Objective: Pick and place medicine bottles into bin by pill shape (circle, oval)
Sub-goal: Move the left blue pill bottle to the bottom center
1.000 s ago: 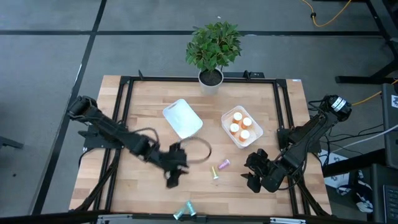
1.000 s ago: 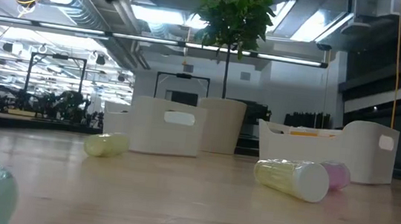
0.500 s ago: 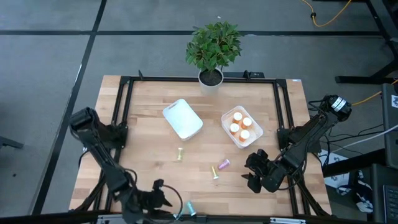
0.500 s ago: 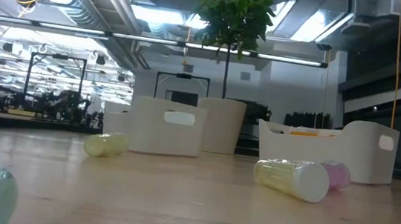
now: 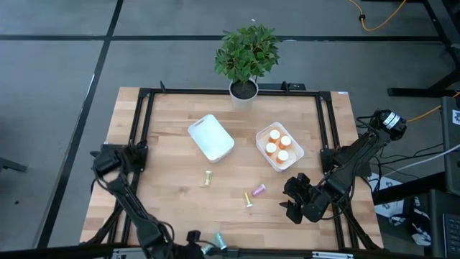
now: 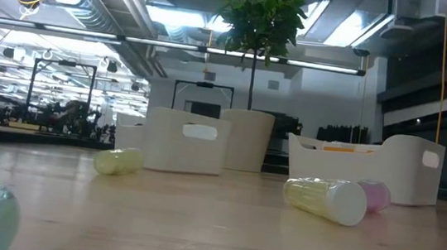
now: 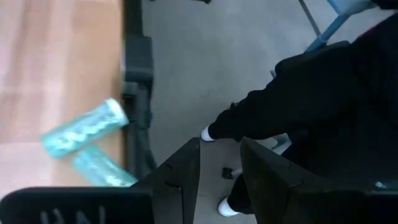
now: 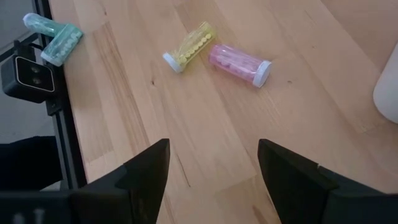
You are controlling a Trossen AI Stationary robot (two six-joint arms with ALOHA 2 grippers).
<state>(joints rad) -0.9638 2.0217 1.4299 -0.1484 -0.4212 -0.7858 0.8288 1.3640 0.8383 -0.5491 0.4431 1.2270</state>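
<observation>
Because the two teal bottles (image 5: 215, 243) lie at the tabletop (image 5: 172, 144) front edge, a nudge from your left pincer (image 7: 219, 163), fingers narrowly apart, could roll them off. Right pincer (image 8: 211, 163) waits partly open.

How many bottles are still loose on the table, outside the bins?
5: a yellow-green bottle mid-table, another yellow-green one touching the purple bottle, and two teal bottles at the near edge. Others may be hidden.
</observation>
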